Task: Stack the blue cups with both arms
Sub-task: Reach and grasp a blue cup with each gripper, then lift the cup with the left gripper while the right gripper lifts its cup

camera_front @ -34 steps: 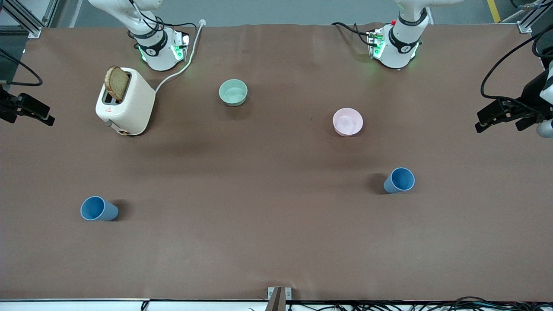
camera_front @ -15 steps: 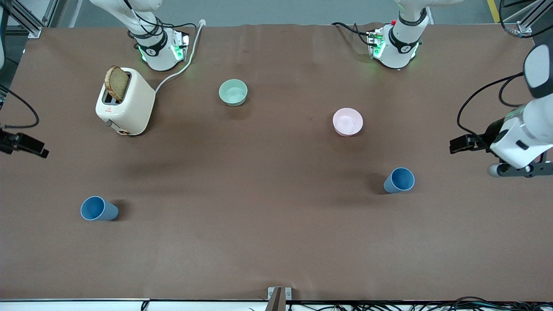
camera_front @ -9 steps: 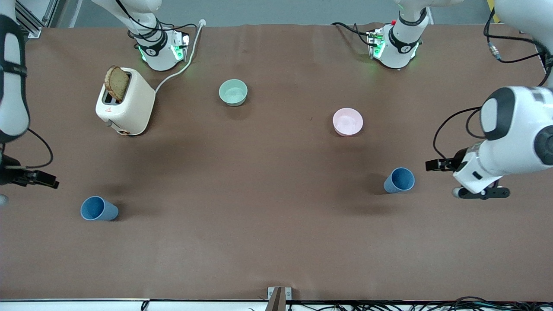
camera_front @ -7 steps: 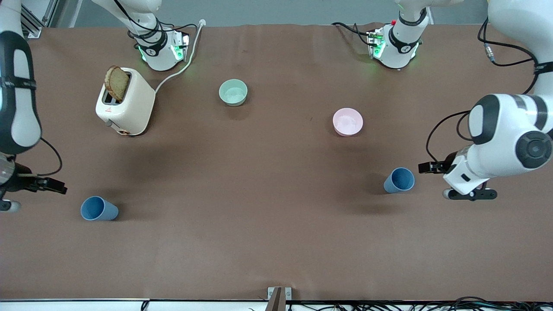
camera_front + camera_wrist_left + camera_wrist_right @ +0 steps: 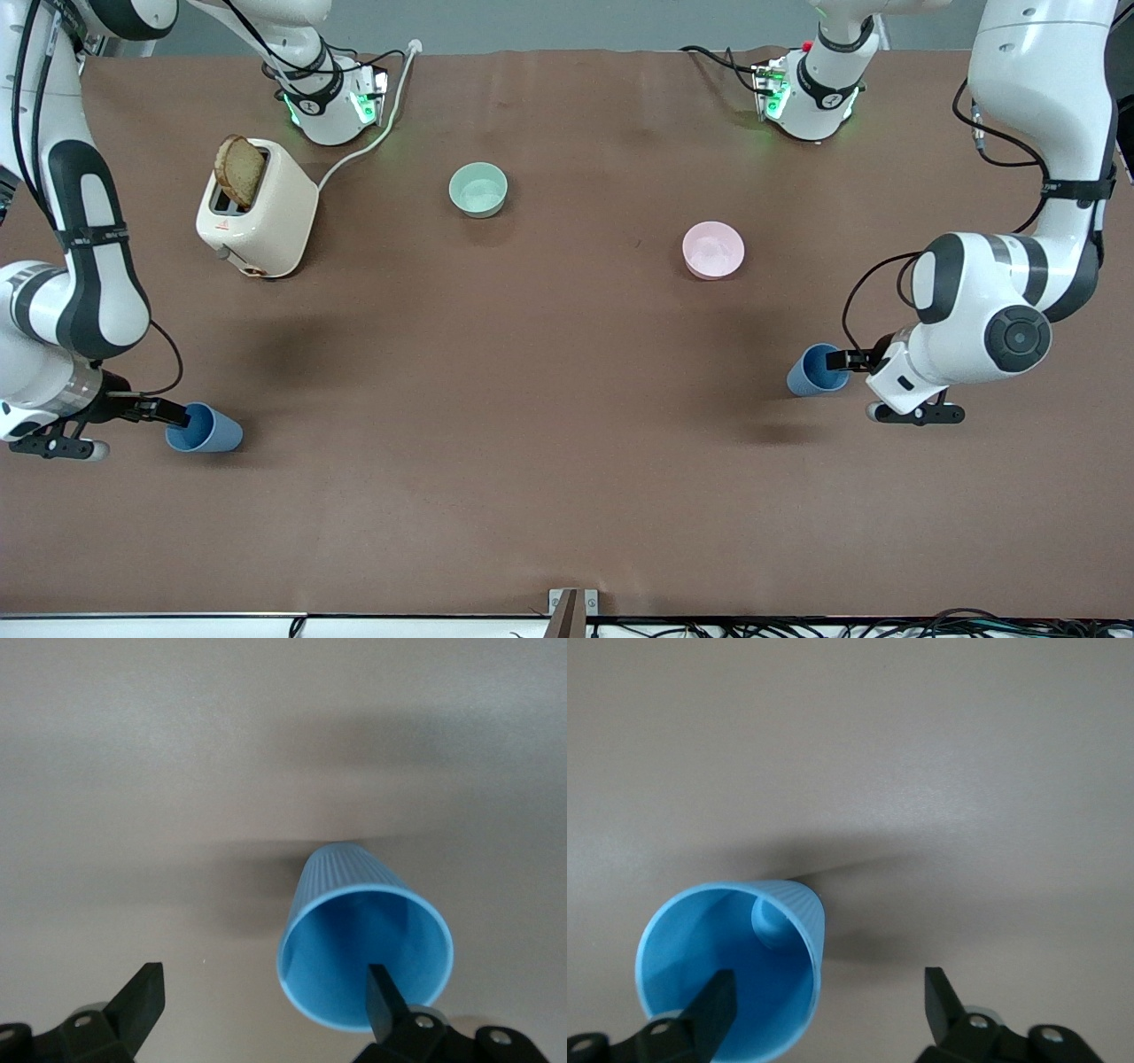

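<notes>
Two blue cups stand upright on the brown table. One cup (image 5: pixel 211 431) (image 5: pixel 731 970) is toward the right arm's end, the other cup (image 5: pixel 815 372) (image 5: pixel 363 943) toward the left arm's end. My right gripper (image 5: pixel 175 413) (image 5: pixel 828 1001) is open at the rim of its cup: one finger (image 5: pixel 716 1003) is over the cup's mouth, the other (image 5: pixel 939 990) over bare table beside it. My left gripper (image 5: pixel 843 359) (image 5: pixel 264 997) is open at its cup in the same way, one finger (image 5: pixel 385 990) over the mouth, the other (image 5: pixel 142 990) off to the side. Neither cup is gripped.
A cream toaster (image 5: pixel 264 217) with a slice of bread in it stands near the right arm's base, its white cable (image 5: pixel 372 142) running back. A mint-green bowl (image 5: pixel 478 190) and a pink bowl (image 5: pixel 713 250) sit farther from the front camera than the cups.
Both arms have swung in from the table's ends and come down onto the cups' rims. The cups have not moved.
</notes>
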